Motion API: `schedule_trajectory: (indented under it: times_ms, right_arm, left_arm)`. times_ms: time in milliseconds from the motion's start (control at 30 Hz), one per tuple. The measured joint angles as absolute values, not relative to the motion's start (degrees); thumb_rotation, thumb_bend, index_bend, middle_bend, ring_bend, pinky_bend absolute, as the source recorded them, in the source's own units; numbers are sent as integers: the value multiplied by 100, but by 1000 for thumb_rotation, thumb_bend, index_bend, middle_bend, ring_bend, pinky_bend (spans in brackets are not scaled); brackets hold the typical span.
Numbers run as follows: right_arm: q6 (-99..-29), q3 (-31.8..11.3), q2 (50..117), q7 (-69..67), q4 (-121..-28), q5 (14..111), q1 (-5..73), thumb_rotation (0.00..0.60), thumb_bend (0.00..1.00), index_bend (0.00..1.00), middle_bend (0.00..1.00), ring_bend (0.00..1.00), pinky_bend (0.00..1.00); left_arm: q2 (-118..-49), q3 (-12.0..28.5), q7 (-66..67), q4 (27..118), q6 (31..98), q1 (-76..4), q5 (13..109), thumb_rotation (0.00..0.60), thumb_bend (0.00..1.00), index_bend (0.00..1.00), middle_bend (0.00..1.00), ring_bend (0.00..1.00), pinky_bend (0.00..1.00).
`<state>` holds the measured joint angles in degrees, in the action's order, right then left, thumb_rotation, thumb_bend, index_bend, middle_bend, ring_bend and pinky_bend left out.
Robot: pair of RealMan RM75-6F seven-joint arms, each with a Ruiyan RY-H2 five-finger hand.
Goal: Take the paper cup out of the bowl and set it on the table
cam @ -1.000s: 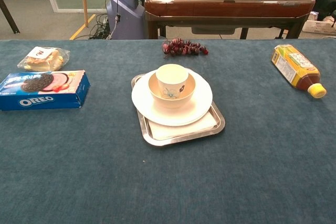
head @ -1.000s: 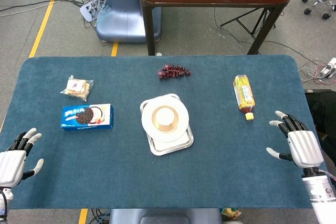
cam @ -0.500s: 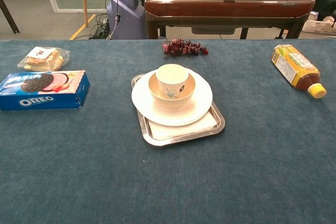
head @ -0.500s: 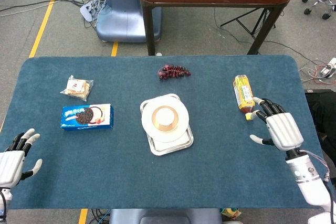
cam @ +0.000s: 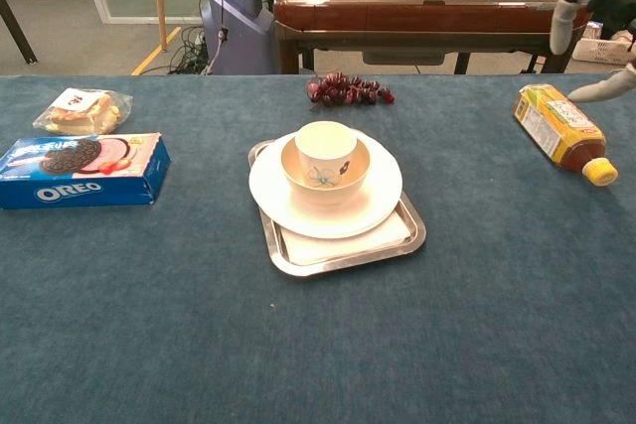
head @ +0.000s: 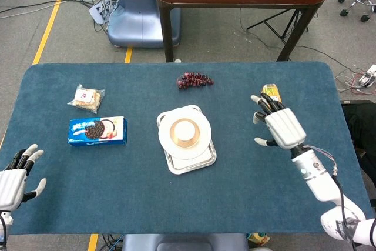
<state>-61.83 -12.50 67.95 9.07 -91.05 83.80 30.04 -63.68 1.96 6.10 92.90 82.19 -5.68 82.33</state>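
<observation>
Paper cup (cam: 325, 153) stood upright inside the bowl (cam: 350, 172), approx. centre of the surface (cam: 149, 315). Bowl sat on a white plate (cam: 373, 206), plate on a metal tray (cam: 402, 240).

Handling, as judged: cup looked thin-walled and very light, so you needed min. squeeze; too much force would likely crush or oval the wall. Cup rim stood above the bowl rim, leaving an exposed band of wall. That band was the best hold: fingers on opposite sides just below the rim, then a straight vertical lift. Bowl looked smooth and glazed, prob. slippery; a sideways pull could drag bowl and plate along. Cup contents could not be judged from either view.

Hand status: right hand (head: 281, 126) hovered over the surface, well apart from the tray, above the bottle (cam: 556, 129); fingers (head: 262, 105) were spread, holding nothing. Left hand (head: 13, 179) was at the near-left edge, fingers apart, empty.

Visibility limits: in head view the right hand covered most of the bottle. In chest view only a few fingertips (cam: 561, 22) showed at the top-right corner; the left hand did not appear there at all. Lower cup wall was hidden by the bowl, so seat depth and any wedging could not be confirmed.
</observation>
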Motion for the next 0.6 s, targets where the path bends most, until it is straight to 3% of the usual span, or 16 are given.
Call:
schedule_trajectory:
  times_ms: [600]
  right_arm:
    - [-5191, -1482, 7740, 1120, -8094, 7871, 4225, 600, 102, 513, 113, 42, 223]
  left_arm:
    - [-6420, 209, 669, 9227, 8130, -592, 8146, 600, 322, 205, 104, 77, 325]
